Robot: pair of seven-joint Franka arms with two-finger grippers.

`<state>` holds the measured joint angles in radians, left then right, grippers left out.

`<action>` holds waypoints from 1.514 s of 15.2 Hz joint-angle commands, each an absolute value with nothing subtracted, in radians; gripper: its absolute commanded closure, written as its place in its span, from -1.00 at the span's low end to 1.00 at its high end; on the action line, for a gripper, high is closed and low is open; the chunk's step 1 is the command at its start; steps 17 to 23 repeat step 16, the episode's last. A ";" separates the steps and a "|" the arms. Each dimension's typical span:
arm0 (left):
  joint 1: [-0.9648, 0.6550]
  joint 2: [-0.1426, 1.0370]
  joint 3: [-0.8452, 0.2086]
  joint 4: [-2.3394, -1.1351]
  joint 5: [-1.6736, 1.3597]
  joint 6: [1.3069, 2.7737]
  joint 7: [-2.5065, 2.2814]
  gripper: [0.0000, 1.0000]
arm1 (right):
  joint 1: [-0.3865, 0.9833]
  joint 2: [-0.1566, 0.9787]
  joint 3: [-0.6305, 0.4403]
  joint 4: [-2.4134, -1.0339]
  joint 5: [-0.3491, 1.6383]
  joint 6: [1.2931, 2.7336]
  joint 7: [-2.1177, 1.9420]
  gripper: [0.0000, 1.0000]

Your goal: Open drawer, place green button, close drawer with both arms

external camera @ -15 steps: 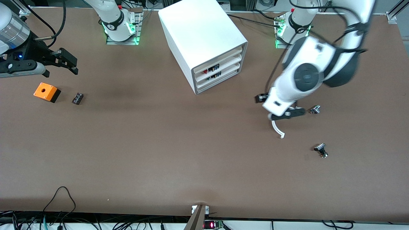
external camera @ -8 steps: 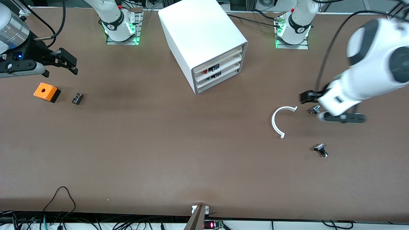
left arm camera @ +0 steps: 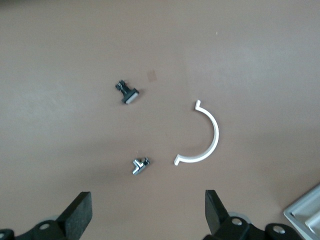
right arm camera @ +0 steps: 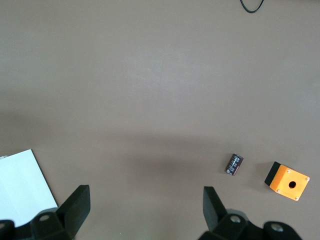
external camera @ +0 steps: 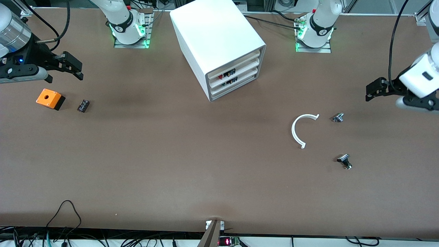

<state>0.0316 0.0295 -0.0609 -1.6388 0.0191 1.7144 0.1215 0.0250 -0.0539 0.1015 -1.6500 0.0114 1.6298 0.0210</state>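
The white cabinet (external camera: 219, 34) stands mid-table near the bases. Its bottommost drawer (external camera: 244, 81) is pushed in, like the two above it. The green-capped button does not show on the table; it is hidden or out of view. My left gripper (external camera: 369, 92) is open and empty, in the air over the left arm's end of the table; in the left wrist view (left arm camera: 147, 220) nothing lies between its fingers. My right gripper (external camera: 77, 68) is open and empty over the right arm's end, above the orange box (external camera: 50, 98); its wrist view (right arm camera: 145, 210) shows only bare table between the fingers.
A white half-ring (external camera: 295, 132) lies toward the left arm's end, with a small silver part (external camera: 338, 117) beside it and a black-and-silver part (external camera: 344, 160) nearer the camera. A small black part (external camera: 83, 105) lies beside the orange box. Cables hang along the nearest table edge.
My left arm has swung away from over the white half-ring toward its end of the table, uncovering the half-ring. The right arm has not moved.
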 commanded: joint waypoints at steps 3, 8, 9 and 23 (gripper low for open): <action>-0.014 -0.055 -0.015 -1.735 0.026 1.705 0.114 -0.98 | 0.011 -0.072 0.107 -1.652 0.029 1.624 0.015 -1.00; -0.034 -0.055 0.011 -1.732 0.028 1.689 0.106 -0.99 | 0.011 -0.072 0.107 -1.652 0.029 1.624 0.015 -1.00; -0.032 -0.055 0.009 -1.732 0.031 1.689 0.107 -0.99 | 0.011 -0.072 0.107 -1.652 0.029 1.624 0.015 -1.00; -0.029 -0.048 -0.005 -1.706 0.037 1.634 0.101 -0.99 | 0.011 -0.072 0.107 -1.652 0.029 1.624 0.012 -1.00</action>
